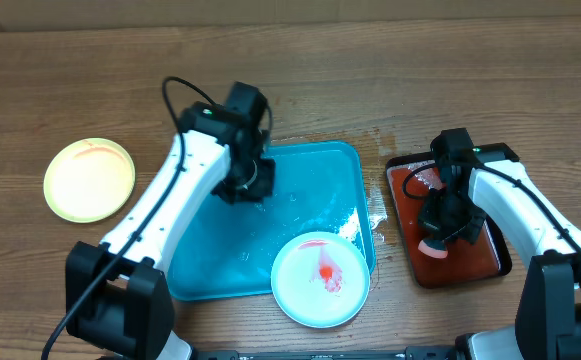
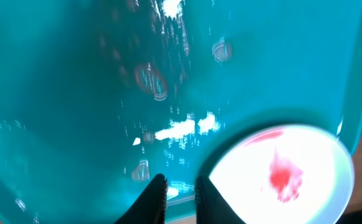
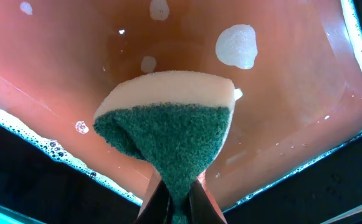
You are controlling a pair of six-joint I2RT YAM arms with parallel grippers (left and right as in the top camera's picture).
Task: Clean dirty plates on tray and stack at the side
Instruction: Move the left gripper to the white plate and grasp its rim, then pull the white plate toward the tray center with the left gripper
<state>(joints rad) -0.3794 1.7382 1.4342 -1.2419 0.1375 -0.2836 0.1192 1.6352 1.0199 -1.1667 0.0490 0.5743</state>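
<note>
The turquoise tray (image 1: pixel 220 250) (image 2: pixel 75 93) lies wet at mid-table. A pale blue plate (image 1: pixel 320 280) (image 2: pixel 274 180) with a red sauce smear rests at the tray's front right corner and overlaps the rim. A yellow-green plate (image 1: pixel 89 179) sits on the bare wood to the left, with a faint sauce smear near its back edge. My left gripper (image 1: pixel 245 183) (image 2: pixel 181 186) hovers over the tray's back left part, nearly shut, with a thin gap and nothing between its fingers. My right gripper (image 1: pixel 442 225) (image 3: pixel 179 186) is shut on a green and cream sponge (image 3: pixel 168 124).
A smaller black tray (image 1: pixel 500 262) with shallow, reddish soapy water in it stands at the right, under the right gripper; foam blobs (image 3: pixel 237 46) lie on the water. Water drops (image 1: pixel 375 215) spot the wood between the two trays.
</note>
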